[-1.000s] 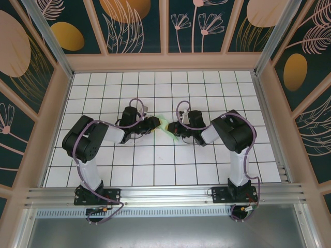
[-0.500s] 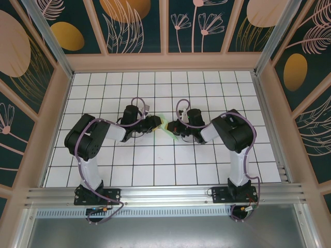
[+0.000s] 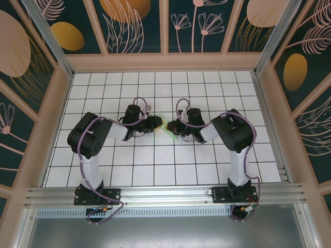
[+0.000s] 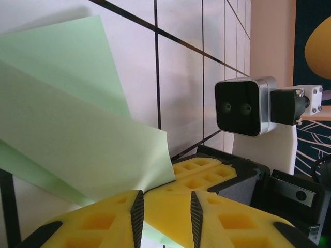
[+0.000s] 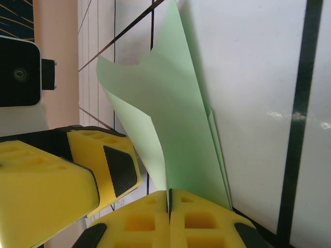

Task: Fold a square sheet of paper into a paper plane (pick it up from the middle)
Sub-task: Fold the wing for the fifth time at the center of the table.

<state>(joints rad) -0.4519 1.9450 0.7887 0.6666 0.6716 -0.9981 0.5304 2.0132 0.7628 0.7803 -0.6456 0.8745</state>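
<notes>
The pale green sheet of paper (image 3: 165, 124) is folded into a narrow, layered, pointed form and is held just above the middle of the table. My right gripper (image 5: 169, 194) is shut on its lower edge, and the folded paper (image 5: 181, 119) rises from the pinch. My left gripper (image 4: 165, 199) faces it from the left, its jaws apart by a narrow gap. A loose flap of the paper (image 4: 77, 134) ends at the tip of its left finger. Through the gap I see the right gripper's yellow fingers (image 4: 207, 178). In the top view the left gripper (image 3: 158, 123) and right gripper (image 3: 171, 126) nearly touch.
The white gridded table (image 3: 155, 160) lies around both arms, walled by a wooden frame (image 3: 165, 62). The right wrist camera (image 4: 240, 106) sits close in front of the left gripper. The left gripper's fingers (image 5: 111, 155) crowd the paper's left side.
The left arm's elbow has swung right and its gripper has edged closer to the paper, with the jaws narrowing. The right gripper keeps its hold, nearly still.
</notes>
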